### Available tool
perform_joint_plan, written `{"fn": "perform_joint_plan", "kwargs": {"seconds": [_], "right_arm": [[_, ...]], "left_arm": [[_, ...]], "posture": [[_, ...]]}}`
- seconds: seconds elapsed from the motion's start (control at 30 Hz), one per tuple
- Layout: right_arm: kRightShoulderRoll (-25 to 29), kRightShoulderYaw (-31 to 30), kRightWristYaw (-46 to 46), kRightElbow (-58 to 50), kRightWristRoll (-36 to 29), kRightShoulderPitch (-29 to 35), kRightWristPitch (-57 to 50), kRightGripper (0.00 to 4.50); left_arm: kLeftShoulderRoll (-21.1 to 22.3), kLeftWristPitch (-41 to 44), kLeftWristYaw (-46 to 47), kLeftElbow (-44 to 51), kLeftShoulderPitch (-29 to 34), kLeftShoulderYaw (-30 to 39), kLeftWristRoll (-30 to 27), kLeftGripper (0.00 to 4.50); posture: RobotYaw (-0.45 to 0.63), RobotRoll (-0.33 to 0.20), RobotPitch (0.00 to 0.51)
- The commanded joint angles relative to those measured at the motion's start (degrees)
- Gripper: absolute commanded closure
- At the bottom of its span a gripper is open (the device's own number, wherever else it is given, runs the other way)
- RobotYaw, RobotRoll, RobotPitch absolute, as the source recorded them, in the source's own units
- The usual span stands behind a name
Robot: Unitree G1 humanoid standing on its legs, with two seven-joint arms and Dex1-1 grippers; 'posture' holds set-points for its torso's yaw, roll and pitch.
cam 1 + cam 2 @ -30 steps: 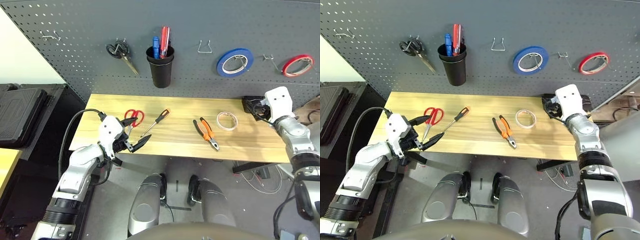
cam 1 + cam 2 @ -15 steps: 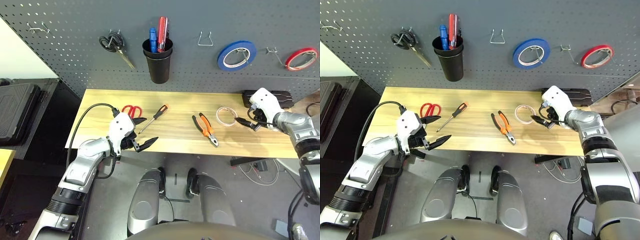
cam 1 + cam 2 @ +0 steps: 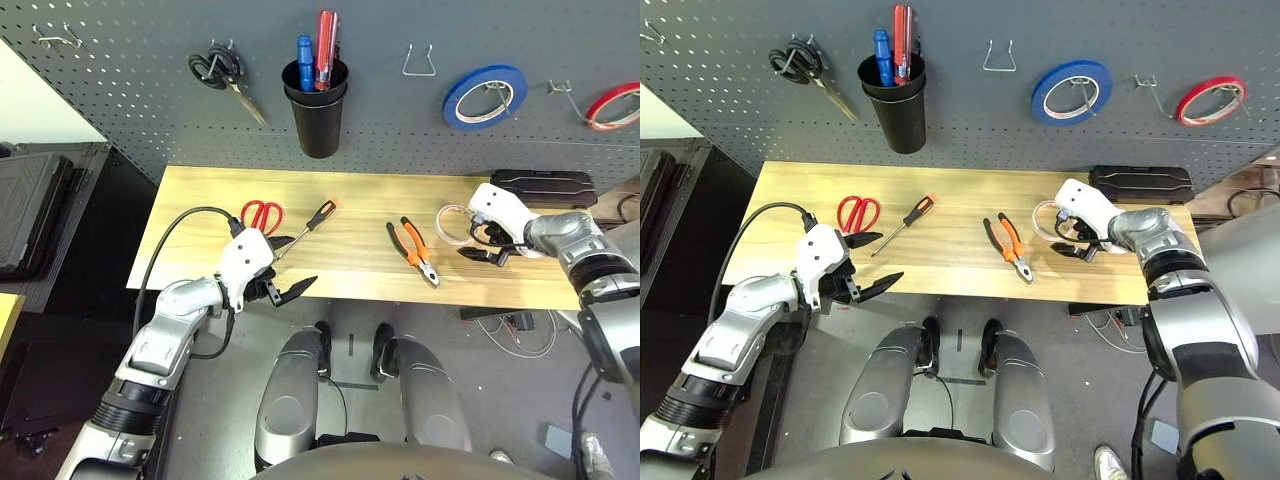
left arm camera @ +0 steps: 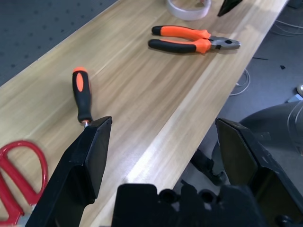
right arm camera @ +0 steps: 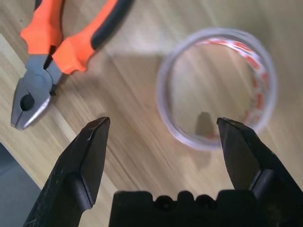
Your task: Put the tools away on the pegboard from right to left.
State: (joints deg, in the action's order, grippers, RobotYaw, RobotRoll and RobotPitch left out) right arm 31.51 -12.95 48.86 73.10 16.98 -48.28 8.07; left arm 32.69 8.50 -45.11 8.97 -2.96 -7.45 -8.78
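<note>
A whitish tape roll (image 3: 455, 222) lies flat at the table's right, with my open right gripper (image 3: 481, 246) just over its near side; in the right wrist view the tape roll's rim (image 5: 166, 99) sits between the spread fingers, nothing gripped. Orange-and-black pliers (image 3: 413, 250) lie left of it, then a black-and-orange screwdriver (image 3: 308, 225) and red-handled scissors (image 3: 263, 214). My left gripper (image 3: 290, 264) hangs open at the table's front edge near the screwdriver tip (image 4: 85, 122), holding nothing. The dark grey pegboard (image 3: 120, 110) rises behind the table.
On the pegboard hang black scissors (image 3: 225, 75), a black cup (image 3: 316, 115) with pens, an empty wire hook (image 3: 420, 62), a blue tape roll (image 3: 485, 95) and a red tape roll (image 3: 615, 105). A black box (image 3: 545, 187) lies at the table's back right.
My right gripper has come from the back right corner, down and left, to the whitish tape roll. The left gripper has barely moved. The camera has shifted.
</note>
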Motion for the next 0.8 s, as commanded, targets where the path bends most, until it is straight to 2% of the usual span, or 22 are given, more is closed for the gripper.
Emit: {"fn": "perform_joint_plan", "kwargs": {"seconds": [0.03, 0.23, 0.27, 0.33, 0.67, 0.8], "right_arm": [[-0.9, -1.4, -1.4, 2.1, 2.0, 0.4, -2.1, 0.00], [-2.0, -2.0, -3.4, 2.8, 3.3, 0.9, -3.9, 0.00], [-2.1, -2.1, -3.8, 2.8, 3.4, 1.1, -4.0, 0.17], [-2.1, -2.1, -4.4, 2.9, 3.5, 1.3, -4.2, 0.63], [-1.2, -1.2, -6.7, 2.2, 3.0, 2.1, -2.7, 4.34], [0.5, -0.3, -9.6, 1.3, 2.5, 3.6, 0.5, 4.43]], "left_arm": [[0.7, 1.3, 0.3, 2.2, 1.8, 0.3, 0.3, 0.03], [0.9, 2.4, 0.9, 4.1, 3.0, 0.8, 0.3, 0.03], [0.9, 2.6, 1.0, 4.2, 3.1, 0.8, 0.2, 0.00], [0.9, 2.7, 1.1, 4.4, 3.2, 0.9, 0.3, 0.00], [0.1, 2.7, 1.1, 3.7, 2.0, 0.4, 0.0, 0.00], [-1.0, 0.7, 0.4, 3.1, 1.5, 0.6, -1.3, 0.00]], "posture": [[0.32, 0.000, 0.329], [0.33, 0.000, 0.337], [0.33, 0.000, 0.337], [0.33, 0.000, 0.339], [0.32, 0.000, 0.331], [0.32, 0.000, 0.320]]}}
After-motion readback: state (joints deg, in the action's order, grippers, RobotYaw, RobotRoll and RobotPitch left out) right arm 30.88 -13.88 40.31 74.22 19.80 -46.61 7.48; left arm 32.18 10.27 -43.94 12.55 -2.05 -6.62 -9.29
